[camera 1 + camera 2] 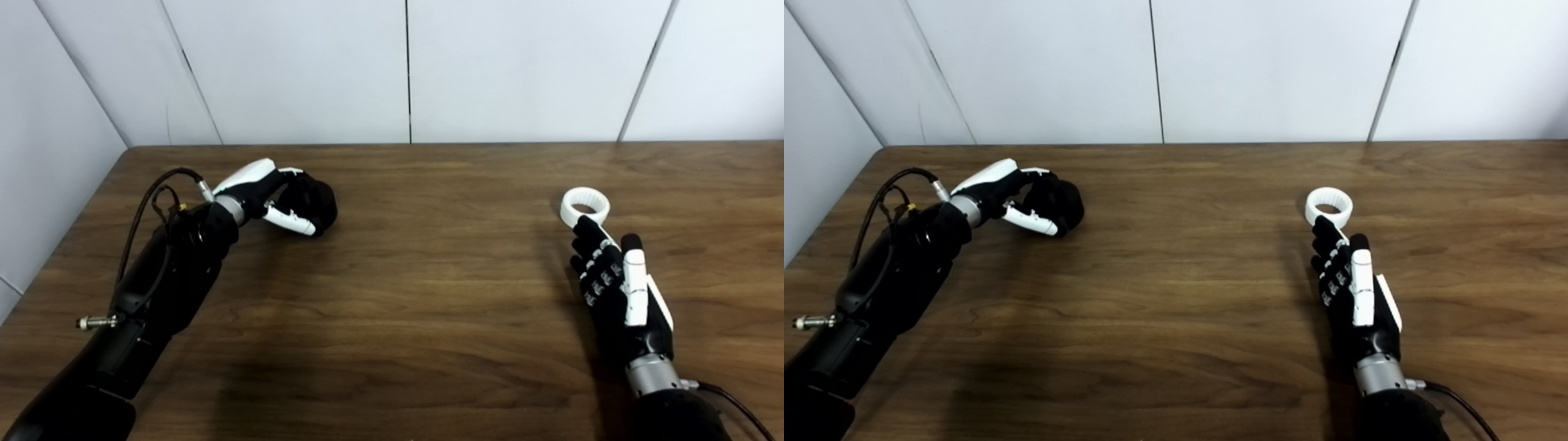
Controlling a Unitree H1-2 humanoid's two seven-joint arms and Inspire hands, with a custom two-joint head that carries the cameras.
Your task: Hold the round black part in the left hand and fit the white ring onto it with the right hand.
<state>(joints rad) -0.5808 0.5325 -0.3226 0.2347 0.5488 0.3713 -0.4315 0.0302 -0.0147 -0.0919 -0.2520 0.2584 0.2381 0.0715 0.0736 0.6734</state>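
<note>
No brand, label or writing can be read anywhere here, neither on the arms nor on the parts.

The bench (429, 294) is a dark brown wood-grain top with a soft glare across its middle and dim shadows lying under each arm. Behind it stand plain white wall panels (294, 67) split by thin dark seams, and another pale panel runs down the left side, so the bench sits in a corner.

On the far left, the left robot hand (278, 196) lies low on the bench with its fingers curled round the round black part (318, 205), which bulges out to the right of the white thumb. The hand seems to have the part in its grip, though black on black makes the exact contact hard to read. A black cable (147, 202) loops out from the wrist.

On the right, the white ring (585, 206) lies flat on the bench, its opening upward and fine ribbing showing along its inner wall. The right robot hand (618, 285) reaches in from the near edge, fingers stretched out straight and close together, holding nothing. Its fingertips (585, 226) meet the near rim of the ring; whether they truly touch it I cannot tell.
</note>
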